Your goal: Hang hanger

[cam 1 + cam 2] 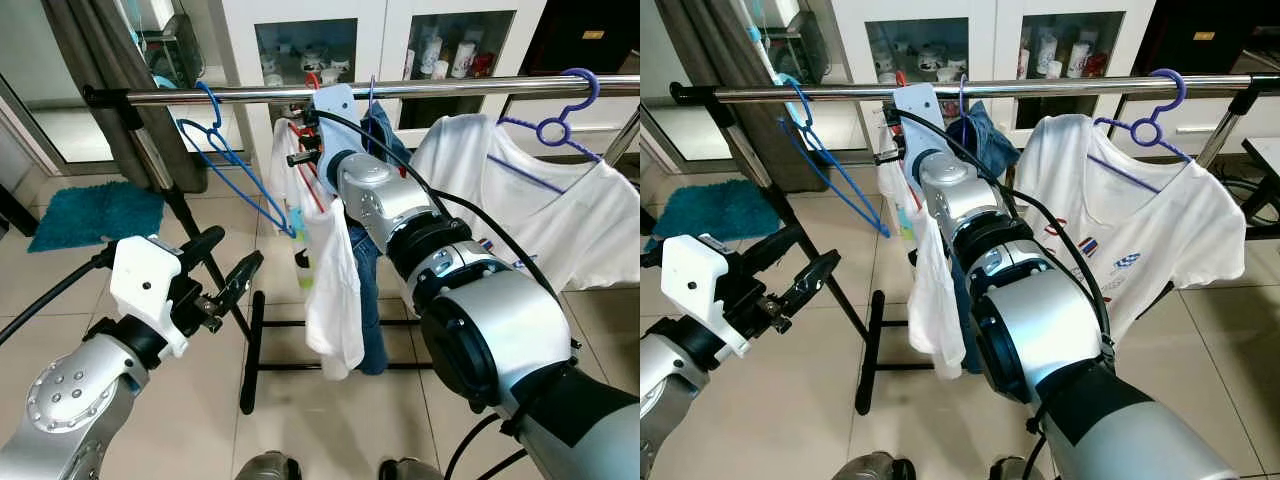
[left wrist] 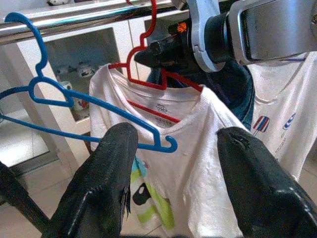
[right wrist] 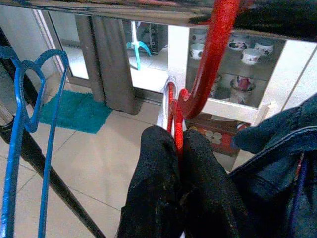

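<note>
Red plastic hanger (image 3: 179, 130) — hook seemingly over rail (image 1: 450, 90); right gripper (image 3: 181, 148) pinching.

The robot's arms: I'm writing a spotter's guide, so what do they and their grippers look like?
Both arms are silver metal with rounded joints and black bands. The left gripper has a white plastic housing and two long black fingers. The right gripper has a pale bracket. Black cables run along the arms.

Rail (image 1: 450, 89): polished metal, glossy w/ reflections; rack legs (image 1: 252, 350) matt black. Red hanger (image 3: 210, 59), blue hanger (image 1: 225, 160), purple hanger (image 1: 560, 125) all smooth plastic, red one shiny; white tee (image 2: 198, 148) soft matt cloth, jeans (image 3: 277, 144) coarse denim. Right gripper (image 3: 179, 163) fingers matt black, slightly rough; arm shells (image 1: 385, 200) satin silver; floor (image 1: 340, 420) glossy tile, mat (image 1: 95, 213) fuzzy teal pile.
</note>
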